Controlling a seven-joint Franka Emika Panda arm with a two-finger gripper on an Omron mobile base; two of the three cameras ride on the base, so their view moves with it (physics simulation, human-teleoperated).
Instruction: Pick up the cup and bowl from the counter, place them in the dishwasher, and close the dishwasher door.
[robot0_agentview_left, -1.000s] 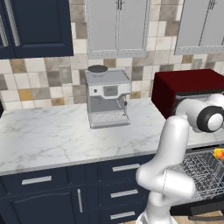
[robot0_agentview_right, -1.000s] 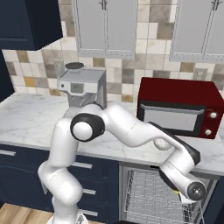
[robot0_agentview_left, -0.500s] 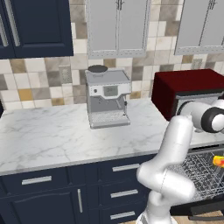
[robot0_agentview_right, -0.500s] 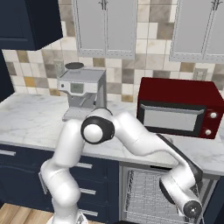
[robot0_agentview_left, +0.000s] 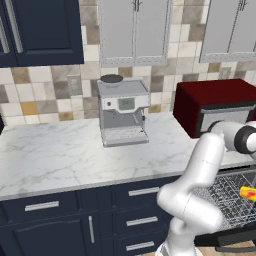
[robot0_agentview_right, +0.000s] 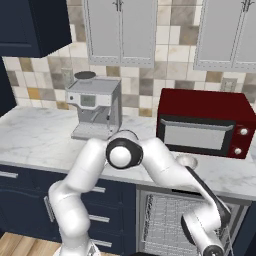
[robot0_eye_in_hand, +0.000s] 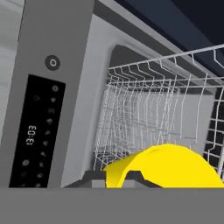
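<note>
the gripper (robot0_eye_in_hand: 113, 178) is closed, its two dark fingertips (robot0_eye_in_hand: 94, 177) clamped on the rim of a yellow cup (robot0_eye_in_hand: 168, 168) that sits at 5 o'clock in the hand view. behind the cup, the grey wire rack (robot0_eye_in_hand: 148, 118) of the dishwasher (robot0_eye_in_hand: 81, 83) occupies the centre to 3 o'clock, and a black control strip (robot0_eye_in_hand: 37, 131) with a clock readout runs along the grey top front panel of the dishwasher at 9 o'clock. in the left base view the white arm (robot0_agentview_left: 200, 185) rises at 5 o'clock and bends toward 3 o'clock; the rack (robot0_agentview_left: 230, 195) is pulled out at 4 o'clock, with a yellow and orange item (robot0_agentview_left: 248, 193) above it at the frame edge, too small to identify with certainty. the counter (robot0_agentview_left: 60, 155) spans 9 o'clock to centre and carries a silver coffee machine (robot0_agentview_left: 123, 116) near centre and a dark red microwave (robot0_agentview_left: 217, 105) at 2 o'clock. in the right base view the arm (robot0_agentview_right: 150, 170) reaches down to 5 o'clock over the rack (robot0_agentview_right: 170, 220); a pale bowl (robot0_agentview_right: 186, 161) stands on the counter (robot0_agentview_right: 30, 135) just in front of the microwave (robot0_agentview_right: 207, 122), near centre-right. the coffee machine (robot0_agentview_right: 95, 107) stands at 10 o'clock.
</note>
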